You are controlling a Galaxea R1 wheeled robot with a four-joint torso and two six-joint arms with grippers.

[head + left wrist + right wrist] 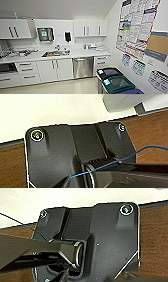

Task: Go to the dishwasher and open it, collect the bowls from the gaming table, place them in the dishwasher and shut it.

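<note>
Under the surface (82, 53), right of the sink (56, 53), dishwasher (82, 67) sits closed. Pincer state: cannot tell. Risk: bins (116, 81) near the approach could snag the base.

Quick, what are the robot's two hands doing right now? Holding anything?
Left gripper: cannot be told from the left wrist view.
Right gripper: cannot be told from the right wrist view.
</note>
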